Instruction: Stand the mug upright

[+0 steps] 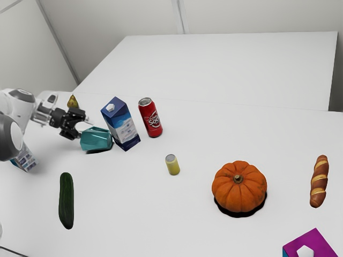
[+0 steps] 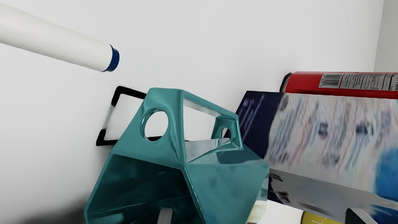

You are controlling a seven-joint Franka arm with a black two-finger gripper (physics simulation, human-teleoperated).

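Observation:
The teal faceted mug (image 1: 96,139) lies on its side on the table, beside the blue and white carton. My gripper (image 1: 83,129) is at the mug's end nearest the arm. In the wrist view the mug (image 2: 227,183) shows its dark open mouth and its angular handle with a round hole. The gripper (image 2: 261,216) stands open there, its fingertips wide apart. One fingertip (image 2: 165,217) overlaps the mug's mouth, and whether it is inside cannot be told; the other is over by the carton, across the mug's wall.
The carton (image 1: 122,126) stands close beside the mug, with a red soda can (image 1: 150,119) behind it. A pear (image 1: 73,101), a cucumber (image 1: 66,201), a small yellow can (image 1: 172,164) and a pumpkin (image 1: 239,187) are around. A white cylinder with a blue end (image 2: 62,40) shows at the top left of the wrist view.

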